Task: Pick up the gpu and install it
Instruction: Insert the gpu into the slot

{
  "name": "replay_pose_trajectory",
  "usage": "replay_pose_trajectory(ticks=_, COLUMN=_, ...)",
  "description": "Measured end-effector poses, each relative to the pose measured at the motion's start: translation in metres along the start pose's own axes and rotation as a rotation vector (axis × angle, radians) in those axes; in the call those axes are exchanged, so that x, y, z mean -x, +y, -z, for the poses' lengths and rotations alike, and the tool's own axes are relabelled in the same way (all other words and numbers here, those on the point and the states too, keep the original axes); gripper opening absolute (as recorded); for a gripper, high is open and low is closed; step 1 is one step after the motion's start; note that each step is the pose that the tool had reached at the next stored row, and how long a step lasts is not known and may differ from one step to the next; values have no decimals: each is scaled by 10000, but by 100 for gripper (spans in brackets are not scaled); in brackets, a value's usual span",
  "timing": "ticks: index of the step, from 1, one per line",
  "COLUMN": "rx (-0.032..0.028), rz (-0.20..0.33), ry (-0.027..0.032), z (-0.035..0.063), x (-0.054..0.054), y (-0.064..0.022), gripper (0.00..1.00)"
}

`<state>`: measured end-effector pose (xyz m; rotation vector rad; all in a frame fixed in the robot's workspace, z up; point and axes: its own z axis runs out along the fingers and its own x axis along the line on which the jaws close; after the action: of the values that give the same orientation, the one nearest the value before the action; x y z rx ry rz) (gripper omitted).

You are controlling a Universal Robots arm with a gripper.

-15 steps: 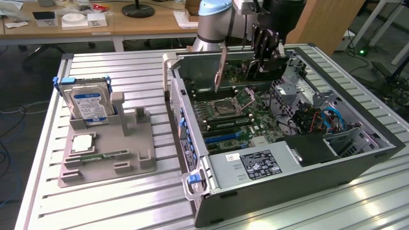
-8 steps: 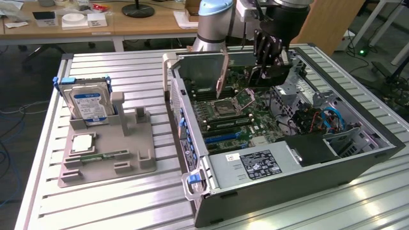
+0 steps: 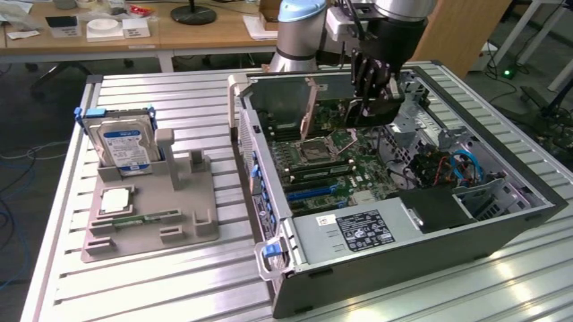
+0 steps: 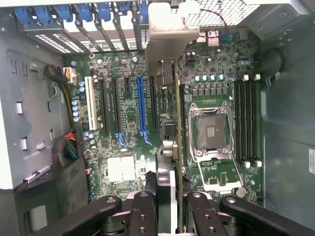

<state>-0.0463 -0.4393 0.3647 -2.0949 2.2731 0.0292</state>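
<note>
– Hand, upper centre of the exterior frame: what has it got?

– Its fingers are closed narrowly on the gpu, gripping the card by its top edge. The pickup is done.

– And where is the card?

– Inside the open computer case, hanging over the motherboard toward the rear wall, slightly tilted. The wrist view has it edge-on, its silver bracket up by the rear slot openings, its body running between the blue slot and the processor socket.

– Seated, then?

– By my reading, no. From outside the card looks clear of the board, with the hand clamped on it. Whether its lower edge touches a slot I cannot tell. Installing is the part left.

– Anything else in shot?

– Left of the case on the slatted surface, a grey holder carries the hard drive upright and a memory stick lying flat, both well apart from the hand.
</note>
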Motion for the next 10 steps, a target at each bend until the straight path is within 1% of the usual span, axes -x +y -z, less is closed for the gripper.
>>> replay_pose_trajectory(ticks=5, rx=5, rz=153, ry=-13, z=-48, x=-3, y=18, gripper=28)
replay_pose_trajectory(ticks=10, rx=22, rz=523, ry=-22, z=-79, x=-18, y=21, gripper=28)
